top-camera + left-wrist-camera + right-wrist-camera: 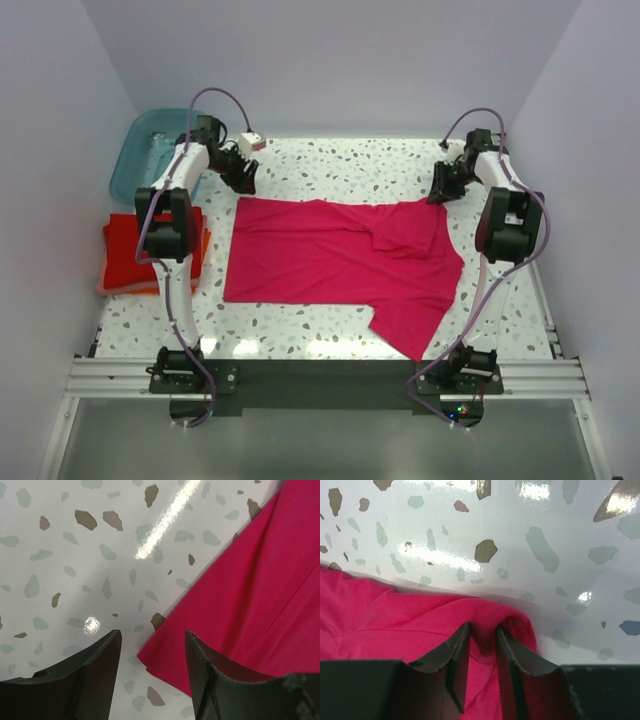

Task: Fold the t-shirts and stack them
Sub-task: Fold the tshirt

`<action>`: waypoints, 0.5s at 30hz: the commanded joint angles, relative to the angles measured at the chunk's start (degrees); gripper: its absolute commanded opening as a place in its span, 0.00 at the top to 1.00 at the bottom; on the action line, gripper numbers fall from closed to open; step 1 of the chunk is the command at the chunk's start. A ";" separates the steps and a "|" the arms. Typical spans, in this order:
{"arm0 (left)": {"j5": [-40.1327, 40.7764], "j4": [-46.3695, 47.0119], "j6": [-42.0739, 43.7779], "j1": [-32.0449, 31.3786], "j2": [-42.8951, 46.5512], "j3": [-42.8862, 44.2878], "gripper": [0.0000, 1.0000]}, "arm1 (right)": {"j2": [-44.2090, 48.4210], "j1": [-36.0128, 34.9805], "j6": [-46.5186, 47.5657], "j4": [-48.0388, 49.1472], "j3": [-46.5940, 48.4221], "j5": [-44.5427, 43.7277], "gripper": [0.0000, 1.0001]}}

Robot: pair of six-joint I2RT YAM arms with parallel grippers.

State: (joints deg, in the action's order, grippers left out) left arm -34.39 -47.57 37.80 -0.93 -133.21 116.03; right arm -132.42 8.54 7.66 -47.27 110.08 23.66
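The magenta-pink t-shirt (320, 260) lies spread on the table, its right sleeve folded inward. My left gripper (243, 177) hangs over its far left corner. In the left wrist view the gripper (152, 642) is open, with the shirt's corner (250, 580) lying flat between the fingers. My right gripper (441, 188) is at the shirt's far right edge. In the right wrist view the gripper (482, 630) stands narrow, with a raised fold of the shirt (395, 615) between the fingers. Folded red and orange shirts (150, 250) are stacked at the left.
A translucent teal tub (150, 150) stands at the far left corner, behind the folded stack. White walls close in the speckled table (330, 160) on three sides. The arm bases sit on a rail at the near edge.
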 commanded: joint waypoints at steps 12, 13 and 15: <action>8.29 -5.68 11.06 0.93 -3.90 2.01 0.42 | 0.32 0.60 1.04 0.51 2.51 3.94 1.00; 8.20 -6.04 11.33 0.93 -3.99 2.01 0.42 | 0.32 0.61 1.13 0.51 2.51 3.94 1.00; 8.29 -6.48 11.68 0.93 -4.17 2.01 0.44 | 1.02 0.78 1.22 0.85 1.89 3.76 1.00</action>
State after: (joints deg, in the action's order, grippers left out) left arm -26.89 -52.12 46.94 -0.73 -136.84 116.73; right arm -132.92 8.75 8.19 -47.22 110.67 25.74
